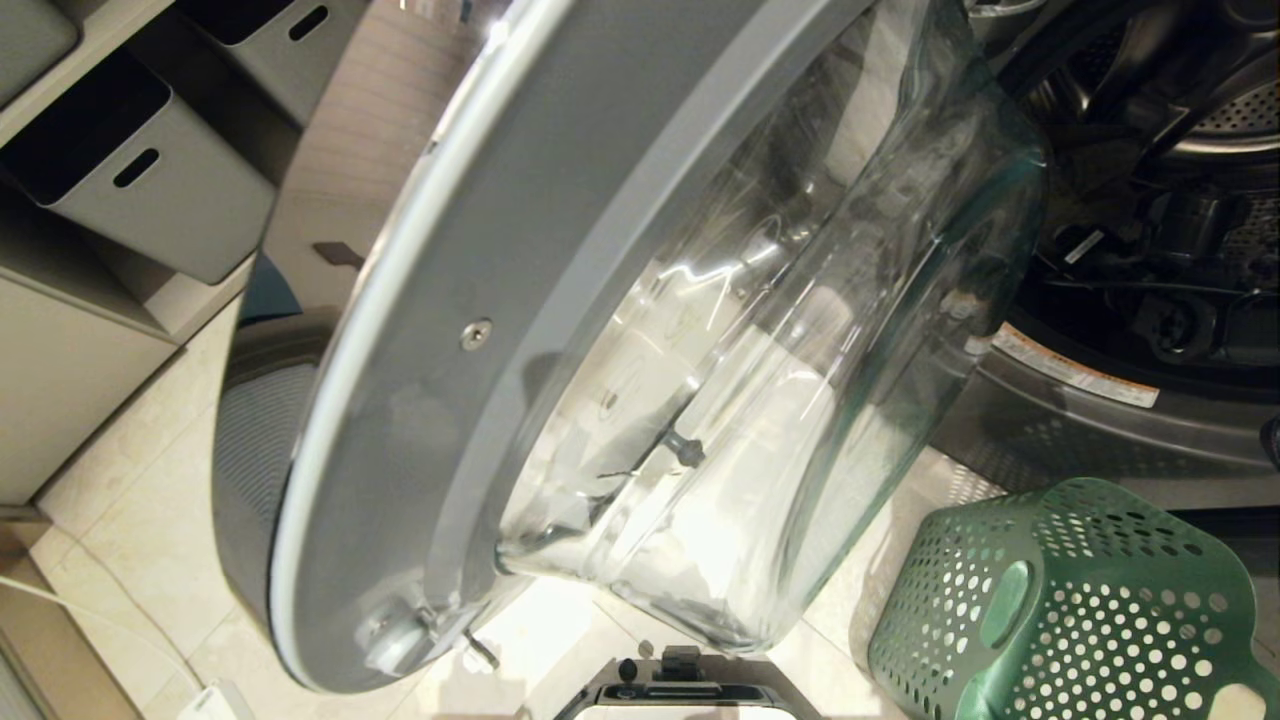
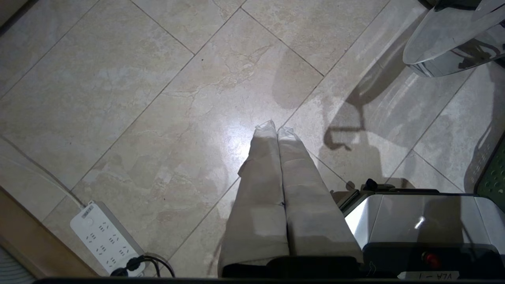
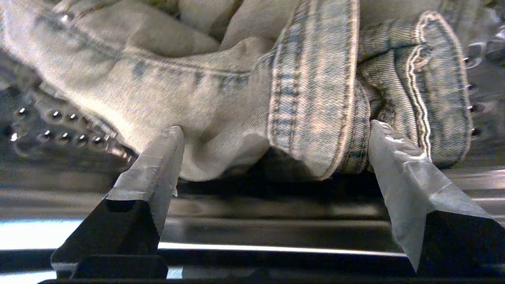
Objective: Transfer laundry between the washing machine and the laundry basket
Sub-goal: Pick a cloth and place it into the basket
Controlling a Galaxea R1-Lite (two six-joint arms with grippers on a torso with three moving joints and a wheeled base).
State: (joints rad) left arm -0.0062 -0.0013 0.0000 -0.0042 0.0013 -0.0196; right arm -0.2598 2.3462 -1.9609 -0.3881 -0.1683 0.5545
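The laundry lies bunched on the drum's perforated floor inside the washer, with the right gripper spread wide, its fingertips at a thick stitched hem but not closed on it. Soft, limp denim should drape and drag, so that doubled seam looks the firmest hold. The left gripper hangs closed over tiled floor; the basket waits below the open door.

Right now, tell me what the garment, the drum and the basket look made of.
Garment: faded denim, by its twill weave and stitched seams. Drum: shiny metal, probably steel, by its glinting perforations. Basket: green matte plastic, by its moulded round holes.
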